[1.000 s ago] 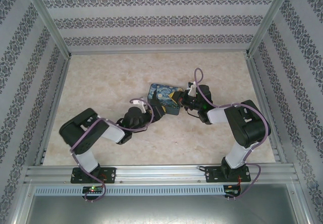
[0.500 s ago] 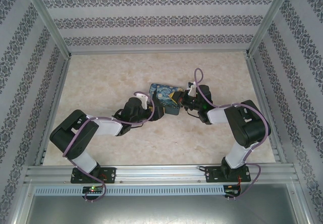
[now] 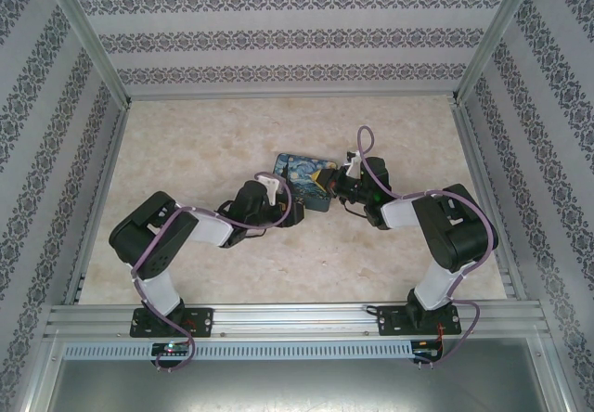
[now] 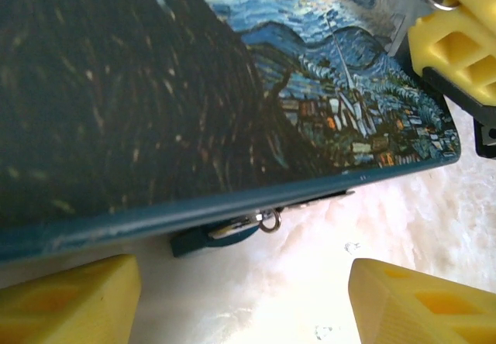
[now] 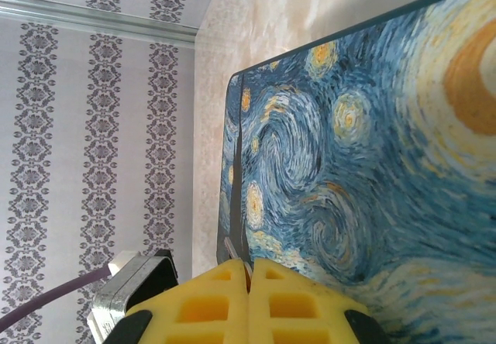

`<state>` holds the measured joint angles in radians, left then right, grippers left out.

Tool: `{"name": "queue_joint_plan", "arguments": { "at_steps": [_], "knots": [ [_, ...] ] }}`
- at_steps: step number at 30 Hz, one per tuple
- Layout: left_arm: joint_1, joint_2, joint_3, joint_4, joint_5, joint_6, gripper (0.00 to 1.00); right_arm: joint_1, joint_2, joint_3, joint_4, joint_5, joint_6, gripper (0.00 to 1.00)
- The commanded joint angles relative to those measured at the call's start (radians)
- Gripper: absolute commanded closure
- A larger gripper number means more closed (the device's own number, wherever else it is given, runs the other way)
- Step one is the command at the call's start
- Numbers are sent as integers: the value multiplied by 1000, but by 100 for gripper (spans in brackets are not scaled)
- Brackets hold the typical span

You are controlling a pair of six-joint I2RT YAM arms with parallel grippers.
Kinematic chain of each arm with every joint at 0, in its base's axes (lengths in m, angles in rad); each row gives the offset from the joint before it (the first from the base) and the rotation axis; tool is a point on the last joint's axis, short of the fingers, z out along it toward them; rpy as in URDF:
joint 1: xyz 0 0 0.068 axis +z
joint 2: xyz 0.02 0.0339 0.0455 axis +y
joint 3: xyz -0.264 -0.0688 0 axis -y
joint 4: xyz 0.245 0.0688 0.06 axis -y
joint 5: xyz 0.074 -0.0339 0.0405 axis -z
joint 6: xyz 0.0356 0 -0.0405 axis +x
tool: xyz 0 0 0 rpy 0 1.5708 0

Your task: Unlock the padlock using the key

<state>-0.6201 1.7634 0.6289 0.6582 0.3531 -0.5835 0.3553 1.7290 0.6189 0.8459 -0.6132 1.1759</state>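
Two small, light pieces decide this job. The tiny teal-blue padlock with a thin silvery shackle [image 4: 203,241] sits tucked under the side edge of the dark-blue box printed with a swirling starry-night painting [image 4: 155,88]. Its body lies on the pale marbled table [image 3: 213,143], straight ahead of the left gripper [image 4: 244,286], whose yellow fingers stand wide apart and touch nothing. The tiny dull-metal key [image 4: 401,12] is pinched between the closed yellow pads of the right gripper [image 5: 249,270], above the lid near a corner of the box and well apart from the lock.

The padlock looks rigid, smooth and nearly weightless, so it will likely swing or skid when the key pushes at it. The best hold is probably across the flat sides of the teal body, leaving the keyhole end free; the keyhole itself is hidden. The key is thin and could twist between the soft pads, so it wants a firm pinch at its head.

Compared with half a second earlier, the left arm's elbow has drawn in toward its base and its wrist has shifted slightly. The right arm and the box keep their places.
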Motion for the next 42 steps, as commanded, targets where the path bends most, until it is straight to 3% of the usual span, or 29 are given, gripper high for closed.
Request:
{"name": "queue_joint_plan", "arguments": {
  "at_steps": [1, 11, 23, 32, 42],
  "knots": [
    [-18, 17, 22, 21, -47, 58, 29, -9, 15, -22, 1, 15, -3, 100],
    [-49, 69, 60, 15, -112, 94, 29, -12, 20, -21, 1, 11, -2, 100],
    [-79, 130, 115, 57, -65, 65, 29, -13, 33, -18, 2, 15, 6, 100],
    [-79, 130, 91, 199, 50, -40, 29, -14, 40, -19, 1, 18, 2, 100],
    [-75, 148, 60, 307, 17, -152, 29, -18, 40, -25, 1, 18, 1, 100]
  ]
}}
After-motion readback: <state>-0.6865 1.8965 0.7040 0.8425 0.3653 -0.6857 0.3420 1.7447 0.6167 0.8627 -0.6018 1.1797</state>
